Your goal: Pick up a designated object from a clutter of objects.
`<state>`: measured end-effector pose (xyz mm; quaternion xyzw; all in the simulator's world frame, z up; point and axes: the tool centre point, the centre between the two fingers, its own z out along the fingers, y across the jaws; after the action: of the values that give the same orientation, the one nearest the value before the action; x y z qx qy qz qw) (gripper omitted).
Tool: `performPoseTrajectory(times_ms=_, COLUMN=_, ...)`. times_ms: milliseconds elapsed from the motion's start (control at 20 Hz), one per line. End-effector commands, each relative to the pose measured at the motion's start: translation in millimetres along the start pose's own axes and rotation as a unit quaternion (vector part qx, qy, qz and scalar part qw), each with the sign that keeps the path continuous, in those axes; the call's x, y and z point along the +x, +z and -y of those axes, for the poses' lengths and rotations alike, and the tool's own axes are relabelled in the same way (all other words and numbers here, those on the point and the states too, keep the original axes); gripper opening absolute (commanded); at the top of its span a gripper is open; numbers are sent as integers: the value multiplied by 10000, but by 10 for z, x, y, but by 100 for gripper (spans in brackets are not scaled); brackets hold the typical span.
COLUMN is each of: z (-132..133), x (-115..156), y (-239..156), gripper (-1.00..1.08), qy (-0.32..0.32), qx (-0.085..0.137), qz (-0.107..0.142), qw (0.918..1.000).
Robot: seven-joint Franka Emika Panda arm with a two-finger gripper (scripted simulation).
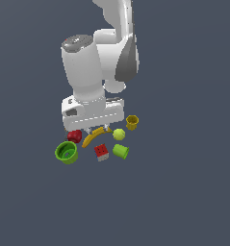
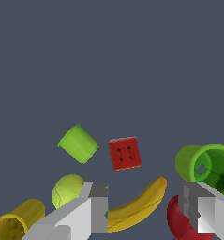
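Outermost, large green cup (image 1: 67, 153) (image 2: 206, 167) beside red apple (image 1: 75, 136) (image 2: 181, 220)

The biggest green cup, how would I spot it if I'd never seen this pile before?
Find the white robot arm; the small items sit in a cluster below its gripper. The biggest green cup stands at the cluster's end on the exterior view's left, beside the red apple. It is wide-rimmed with a darker green inside, unlike the smaller lime-green cup lying on its side.

The whole background is one flat, dark blue-grey surface (image 1: 184, 192), the same in both views. It has no pattern, seams or edges, and no line marks where a floor might meet a wall. The light is soft and even, and only faint shading shows on the surface.
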<state>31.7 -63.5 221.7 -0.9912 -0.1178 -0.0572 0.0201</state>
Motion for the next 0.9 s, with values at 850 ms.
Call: performPoseTrajectory(times_ms=850, z=-944, x=-416, y=903, gripper=28, qy=-1128, qx=-381, qz=-513, qw=9916)
